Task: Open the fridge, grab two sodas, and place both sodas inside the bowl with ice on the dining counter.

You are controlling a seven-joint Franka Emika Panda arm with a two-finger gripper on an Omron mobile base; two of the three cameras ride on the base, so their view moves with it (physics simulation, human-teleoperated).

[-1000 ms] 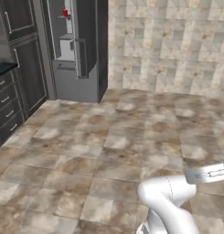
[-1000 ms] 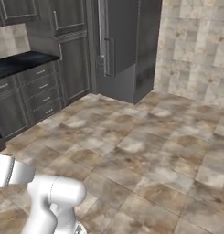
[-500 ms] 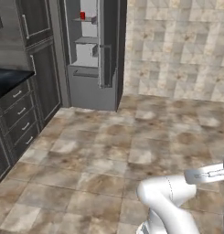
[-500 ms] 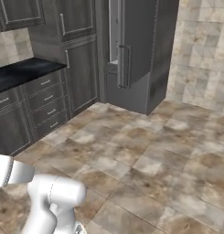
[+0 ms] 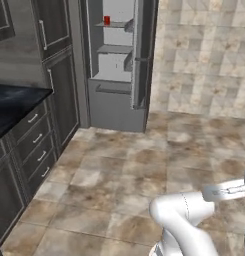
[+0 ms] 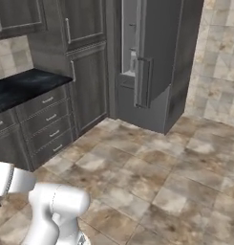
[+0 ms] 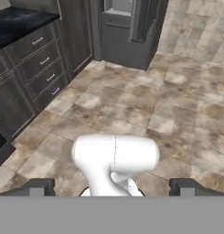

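Fridge (image 5: 119, 65) stands ahead at the far wall, door swung open, pale shelves exposed; a red can (image 5: 107, 20) sits on an upper shelf. The bottle cannot be made out. Step in hand, by judgement: the approach to the fridge for the first soda. Gripper (image 7: 111, 186) is folded low near the base, fingers (image 7: 38, 186) spread wide, holding nothing. Next move calls for closing the floor gap, then raising the arm to shelf height. Open door (image 6: 159, 52) flanks the opening; dark cabinets (image 6: 47, 117) and black counter (image 5: 11, 102) crowd the left.
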